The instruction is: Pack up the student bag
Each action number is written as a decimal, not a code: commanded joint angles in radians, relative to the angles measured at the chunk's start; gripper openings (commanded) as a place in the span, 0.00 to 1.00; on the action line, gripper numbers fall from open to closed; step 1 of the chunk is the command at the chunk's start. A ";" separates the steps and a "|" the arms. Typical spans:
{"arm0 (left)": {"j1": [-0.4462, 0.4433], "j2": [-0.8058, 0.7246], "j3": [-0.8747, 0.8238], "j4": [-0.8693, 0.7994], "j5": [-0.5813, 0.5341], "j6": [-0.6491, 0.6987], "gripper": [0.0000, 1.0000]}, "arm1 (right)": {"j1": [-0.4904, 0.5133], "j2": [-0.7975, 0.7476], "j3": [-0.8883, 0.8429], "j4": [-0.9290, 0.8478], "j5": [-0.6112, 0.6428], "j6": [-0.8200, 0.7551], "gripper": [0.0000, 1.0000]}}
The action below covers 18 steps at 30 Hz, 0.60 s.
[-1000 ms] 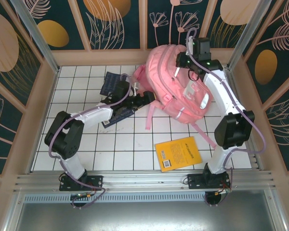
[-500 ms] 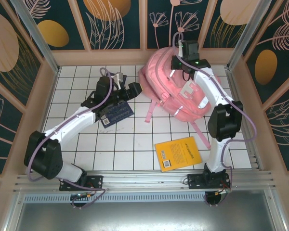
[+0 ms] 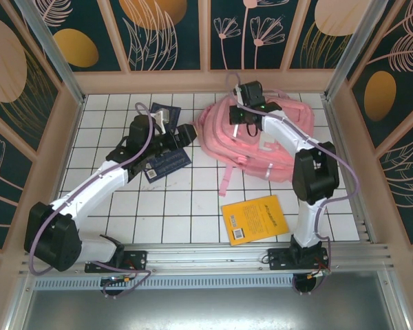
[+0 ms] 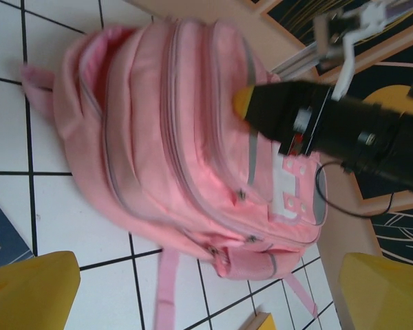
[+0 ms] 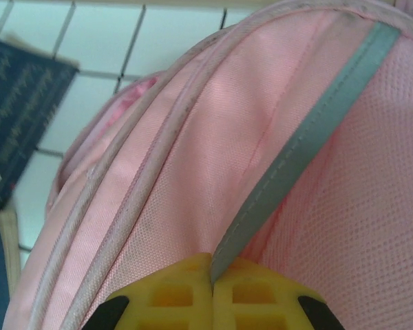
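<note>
Right gripper is pinching the grey trim of the student bag, fingers together; the bag is lying just right of centre.
Left gripper is standing wide apart beside it; its arm is covering part of a dark blue book; blur is smearing the zips.
</note>
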 commanded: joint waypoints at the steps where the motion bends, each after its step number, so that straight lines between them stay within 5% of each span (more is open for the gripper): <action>1: 0.007 -0.019 -0.031 -0.001 0.002 0.037 0.98 | -0.011 -0.092 -0.067 -0.035 0.065 0.003 0.15; 3: 0.008 -0.019 -0.033 0.006 0.007 0.040 0.99 | -0.007 -0.124 -0.066 -0.040 0.088 0.014 0.49; 4: 0.008 -0.020 -0.032 0.006 0.008 0.042 0.99 | -0.004 -0.151 -0.064 -0.043 0.107 0.025 0.59; 7: 0.008 -0.022 -0.024 -0.003 0.013 0.056 0.99 | -0.002 -0.270 -0.097 -0.031 0.162 0.074 0.66; 11: 0.008 -0.024 -0.044 -0.010 0.031 0.067 0.99 | -0.002 -0.460 -0.236 -0.031 0.179 0.175 0.58; 15: 0.008 -0.026 -0.093 0.015 0.056 0.046 0.99 | 0.033 -0.574 -0.386 -0.163 0.047 0.216 0.34; 18: 0.008 -0.024 -0.102 0.009 0.056 0.049 0.99 | 0.167 -0.580 -0.455 -0.316 0.008 0.215 0.12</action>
